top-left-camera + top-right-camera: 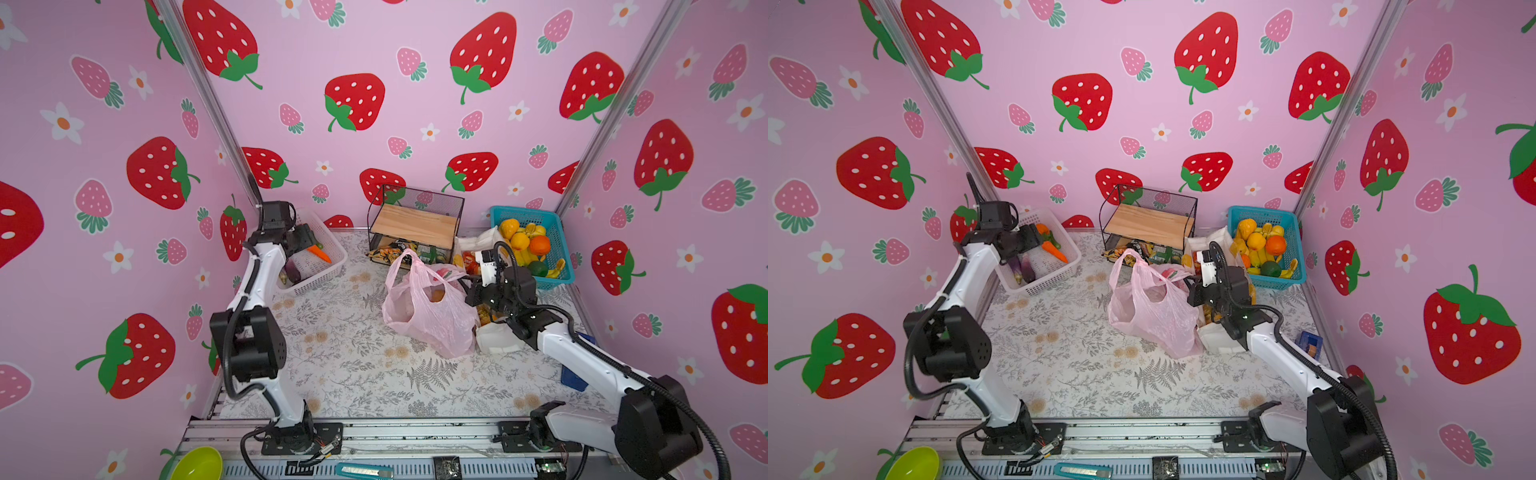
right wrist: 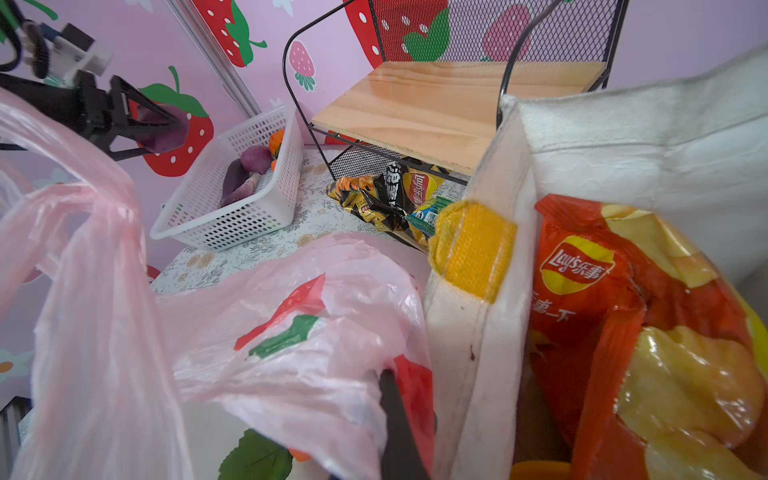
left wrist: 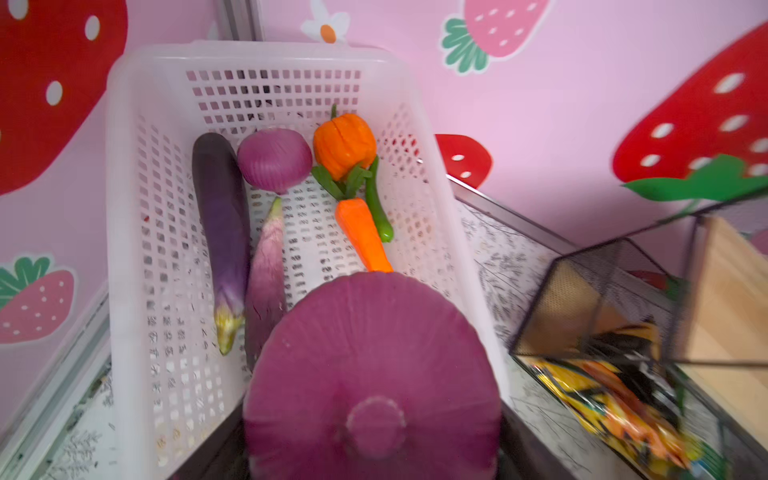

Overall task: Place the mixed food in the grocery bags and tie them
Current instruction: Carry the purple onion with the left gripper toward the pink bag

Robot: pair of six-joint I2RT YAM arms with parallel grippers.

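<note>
My left gripper (image 1: pixel 305 241) hangs over the white lattice basket (image 3: pixel 124 208) and is shut on a purple onion (image 3: pixel 374 374), which hides its jaws in the left wrist view. In the basket lie a dark eggplant (image 3: pixel 220 216), a second onion (image 3: pixel 274 160), an orange pepper (image 3: pixel 345 141) and a carrot (image 3: pixel 361 232). The pink bag (image 1: pixel 428 311) stands mid-table with its mouth open. My right gripper (image 2: pixel 395 386) is shut on the bag's rim. Beside it stands the white tote (image 2: pixel 623 137) with a red snack packet (image 2: pixel 582 291) inside.
A wire shelf with a wooden board (image 1: pixel 415 224) stands at the back, with snack packets (image 2: pixel 395 195) under it. A blue basket of fruit (image 1: pixel 552 232) fills the back right corner. A blue box (image 1: pixel 575 376) lies at the right edge, a green bowl (image 1: pixel 197 463) near the front rail.
</note>
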